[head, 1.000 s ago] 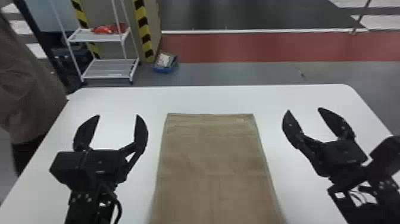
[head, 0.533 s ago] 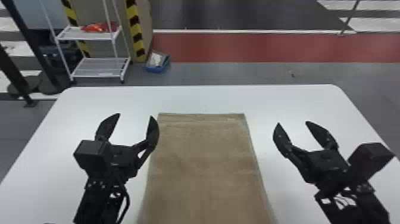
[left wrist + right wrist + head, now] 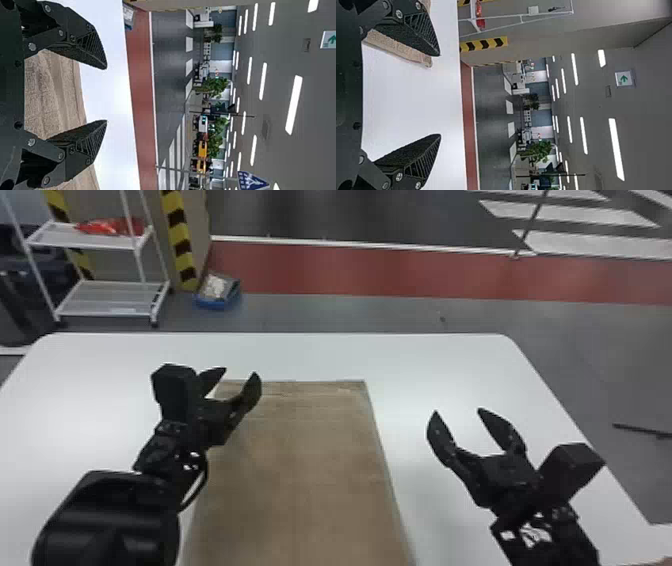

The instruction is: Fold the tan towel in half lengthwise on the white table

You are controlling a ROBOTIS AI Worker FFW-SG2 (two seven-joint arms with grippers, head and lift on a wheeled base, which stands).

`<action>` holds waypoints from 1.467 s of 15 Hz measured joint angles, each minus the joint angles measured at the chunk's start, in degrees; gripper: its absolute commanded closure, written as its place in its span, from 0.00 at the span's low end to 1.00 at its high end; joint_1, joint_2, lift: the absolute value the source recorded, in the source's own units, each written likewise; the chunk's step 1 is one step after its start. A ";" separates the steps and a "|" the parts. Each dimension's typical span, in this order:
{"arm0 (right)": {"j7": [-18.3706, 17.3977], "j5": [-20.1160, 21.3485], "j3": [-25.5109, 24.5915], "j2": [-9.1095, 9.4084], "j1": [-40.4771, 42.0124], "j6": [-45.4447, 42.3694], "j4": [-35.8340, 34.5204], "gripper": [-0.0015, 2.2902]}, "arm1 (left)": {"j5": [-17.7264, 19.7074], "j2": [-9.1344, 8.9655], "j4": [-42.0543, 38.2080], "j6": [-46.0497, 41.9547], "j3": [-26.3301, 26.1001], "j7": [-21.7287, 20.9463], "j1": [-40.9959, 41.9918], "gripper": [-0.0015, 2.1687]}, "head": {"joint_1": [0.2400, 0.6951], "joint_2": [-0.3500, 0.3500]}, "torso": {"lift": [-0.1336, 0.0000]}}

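Beneath the left pincer (image 3: 240,371) and beside the right pincer (image 3: 458,411), both gaping empty, the tan towel (image 3: 310,465) lay flat, presumably for folding.

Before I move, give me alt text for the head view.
Tan towel lies unfolded on the white table; open left gripper over its far-left corner, open right gripper right of it.

White two-tier shelf rack (image 3: 105,297) on the floor, red plastic bag (image 3: 111,226) on its upper shelf — beside it, a blue bin (image 3: 216,301), pale contents, possibly paper — right of a striped pillar (image 3: 179,240).
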 measured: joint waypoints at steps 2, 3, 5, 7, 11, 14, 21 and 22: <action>0.03 0.20 -0.01 -0.01 0.16 -0.15 0.04 0.08 | 0.56 0.06 3.48 0.49 1.19 -1.54 -2.11 0.24 | 1.00 0.33 | 0.08; 0.05 0.23 0.00 -0.04 0.16 -0.19 0.04 0.08 | 0.75 0.10 4.43 0.61 1.83 -1.93 -2.39 0.24 | 1.00 0.34 | 0.08; 0.26 0.20 0.09 -0.15 0.05 -0.23 0.04 0.08 | 0.92 0.18 6.18 0.67 2.96 -1.97 -2.67 0.24 | 1.00 0.36 | 0.08; 0.31 0.19 0.42 -0.18 -0.16 -0.26 0.04 0.08 | 0.88 0.31 7.05 0.67 3.68 -1.97 -2.89 0.24 | 1.00 0.38 | 0.08; 0.30 0.27 0.70 -0.18 -0.26 -0.32 0.12 0.08 | 0.55 0.52 8.11 0.68 4.08 -3.11 -3.06 0.24 | 1.00 0.39 | 0.08; 0.30 0.27 0.74 -0.18 -0.26 -0.28 0.13 0.08 | -0.12 0.41 8.77 0.68 4.06 -3.13 -3.08 0.27 | 1.00 0.39 | 0.08; 0.47 0.04 0.74 -0.18 -0.34 -0.23 0.13 0.08 | -0.69 0.19 9.78 1.86 4.03 -2.30 -3.65 0.28 | 1.00 0.39 | 0.08; 0.62 -0.07 0.74 -0.18 -0.35 -0.23 0.13 0.08 | -0.75 0.24 9.82 2.31 4.03 -2.30 -3.77 0.28 | 1.00 0.39 | 0.08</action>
